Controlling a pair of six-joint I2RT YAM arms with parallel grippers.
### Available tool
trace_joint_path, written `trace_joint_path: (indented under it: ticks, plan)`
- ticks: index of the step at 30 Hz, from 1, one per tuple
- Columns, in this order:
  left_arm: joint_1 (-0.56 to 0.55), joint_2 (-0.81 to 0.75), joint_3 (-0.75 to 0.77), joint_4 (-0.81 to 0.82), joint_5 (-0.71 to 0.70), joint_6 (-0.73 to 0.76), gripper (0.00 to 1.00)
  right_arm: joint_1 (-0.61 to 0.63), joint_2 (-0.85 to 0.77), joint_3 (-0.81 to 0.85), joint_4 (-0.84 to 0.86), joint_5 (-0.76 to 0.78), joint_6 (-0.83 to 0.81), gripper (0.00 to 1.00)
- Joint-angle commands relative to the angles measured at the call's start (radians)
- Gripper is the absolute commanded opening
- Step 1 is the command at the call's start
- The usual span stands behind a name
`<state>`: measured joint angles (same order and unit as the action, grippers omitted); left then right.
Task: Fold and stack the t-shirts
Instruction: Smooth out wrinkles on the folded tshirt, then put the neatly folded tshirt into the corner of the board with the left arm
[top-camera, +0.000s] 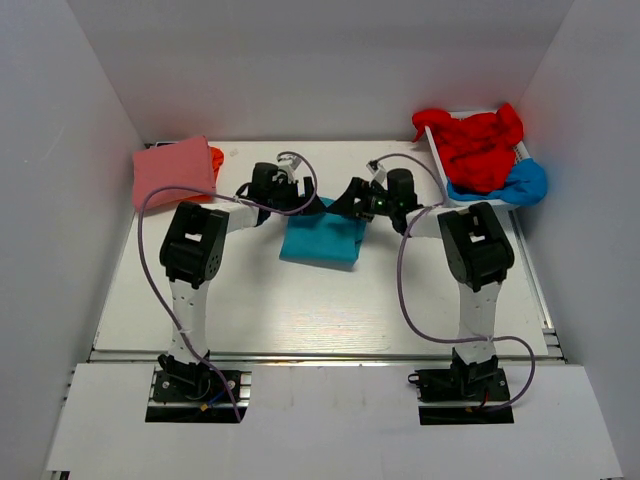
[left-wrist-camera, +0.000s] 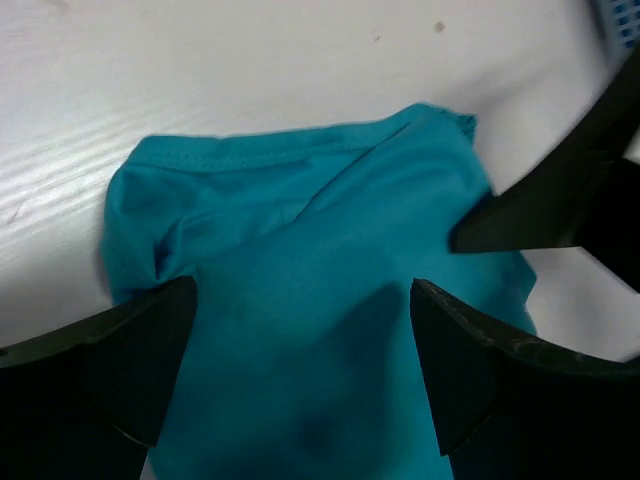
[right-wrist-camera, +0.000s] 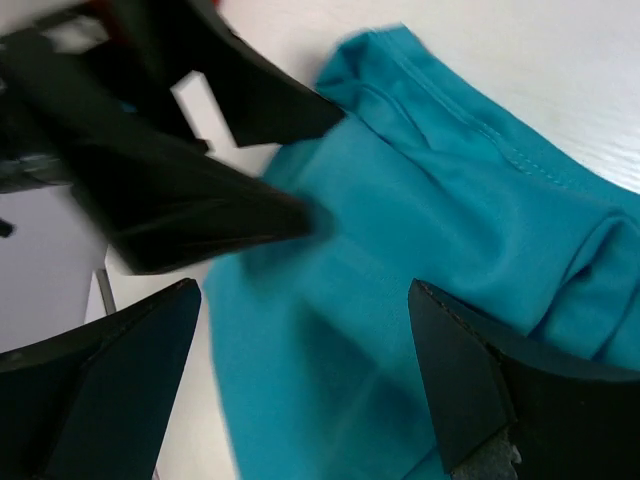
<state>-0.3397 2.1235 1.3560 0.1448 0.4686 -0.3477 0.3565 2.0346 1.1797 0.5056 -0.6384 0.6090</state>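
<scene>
The teal t-shirt lies folded in a small rectangle at the middle of the table. My left gripper hovers over its far left edge, and my right gripper over its far right edge, tips close together. In the left wrist view the teal shirt fills the space under my open left gripper, which holds nothing. In the right wrist view the teal shirt lies under my open right gripper, also empty; the dark fingers above it belong to the left gripper.
A folded pink shirt lies at the far left on an orange one. A white tray at the far right holds a crumpled red shirt and a bright blue one. White walls enclose the table.
</scene>
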Motion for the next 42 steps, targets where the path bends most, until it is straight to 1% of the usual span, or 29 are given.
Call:
trace_joint_path:
  ticks: [1,3,4,5,7,10,12,13,14,16,17,18,19,21,23,26,27,28,30,31,32,33,35,37,40,42]
  plan:
    - [0.019,0.021,0.01,0.05,0.093,-0.036,1.0,-0.025,0.073,-0.02,0.184,0.019,0.16,0.9]
    - [0.028,0.045,-0.011,0.061,0.093,-0.036,1.0,-0.048,0.102,-0.072,0.258,0.048,0.222,0.9]
    - [0.028,0.046,-0.011,0.061,0.082,-0.036,1.0,-0.054,0.139,-0.087,0.293,0.049,0.323,0.9]
    - [0.028,0.046,-0.011,0.046,0.073,-0.024,1.0,-0.063,0.148,-0.124,0.395,0.055,0.351,0.9]
    - [0.028,0.055,-0.021,0.035,0.073,-0.024,1.0,-0.079,0.171,-0.187,0.448,0.075,0.402,0.9]
    - [0.028,0.055,-0.047,0.035,0.073,-0.024,1.0,-0.091,0.161,-0.216,0.452,0.085,0.393,0.9]
    - [0.028,0.033,-0.057,0.01,0.059,-0.014,1.0,-0.097,0.129,-0.229,0.432,0.088,0.35,0.9]
    - [0.028,0.023,-0.057,0.0,0.032,-0.002,1.0,-0.103,0.104,-0.233,0.406,0.088,0.339,0.9]
    - [0.028,0.01,-0.057,-0.023,0.016,-0.002,1.0,-0.106,0.09,-0.232,0.39,0.089,0.289,0.9]
    - [0.028,-0.039,-0.009,-0.063,-0.02,0.007,1.0,-0.111,0.02,-0.209,0.312,0.091,0.236,0.9]
    - [0.018,-0.056,0.017,-0.086,-0.039,0.025,1.0,-0.106,0.0,-0.178,0.277,0.092,0.154,0.9]
    - [0.018,-0.071,0.07,-0.147,-0.06,0.038,1.0,-0.106,-0.032,-0.164,0.186,0.088,0.123,0.9]
    - [0.008,-0.103,0.096,-0.177,-0.099,0.048,1.0,-0.103,-0.069,-0.151,0.156,0.074,0.101,0.9]
    - [0.008,-0.135,0.146,-0.241,-0.114,0.069,1.0,-0.099,-0.135,-0.129,0.093,0.057,0.026,0.9]
    - [0.008,-0.192,0.158,-0.269,-0.114,0.069,1.0,-0.094,-0.209,-0.158,0.067,0.066,-0.012,0.9]
    - [-0.001,-0.259,0.103,-0.278,-0.165,0.069,1.0,-0.082,-0.357,-0.207,-0.008,0.126,-0.078,0.9]
    - [-0.001,-0.269,0.091,-0.312,-0.165,0.069,1.0,-0.079,-0.378,-0.218,-0.044,0.143,-0.119,0.9]
    - [-0.001,-0.269,0.091,-0.335,-0.179,0.069,1.0,-0.077,-0.42,-0.238,-0.08,0.179,-0.126,0.9]
    - [-0.01,-0.28,0.066,-0.384,-0.206,0.069,1.0,-0.068,-0.479,-0.294,-0.102,0.2,-0.149,0.9]
    - [-0.01,-0.28,0.049,-0.421,-0.218,0.069,1.0,-0.065,-0.517,-0.313,-0.114,0.236,-0.153,0.9]
    - [-0.01,-0.28,0.025,-0.432,-0.249,0.047,1.0,-0.06,-0.554,-0.328,-0.118,0.246,-0.158,0.9]
    - [-0.01,-0.28,0.025,-0.432,-0.249,0.033,1.0,-0.057,-0.569,-0.366,-0.122,0.253,-0.166,0.9]
    - [-0.01,-0.271,-0.012,-0.445,-0.225,0.021,1.0,-0.054,-0.631,-0.385,-0.153,0.286,-0.179,0.9]
    - [-0.01,-0.258,-0.053,-0.404,-0.212,0.021,1.0,-0.05,-0.674,-0.4,-0.196,0.292,-0.199,0.9]
    - [-0.019,-0.228,-0.067,-0.393,-0.212,0.01,1.0,-0.047,-0.726,-0.429,-0.231,0.296,-0.218,0.9]
    - [-0.028,-0.186,-0.055,-0.404,-0.24,0.01,1.0,-0.048,-0.749,-0.442,-0.251,0.302,-0.227,0.9]
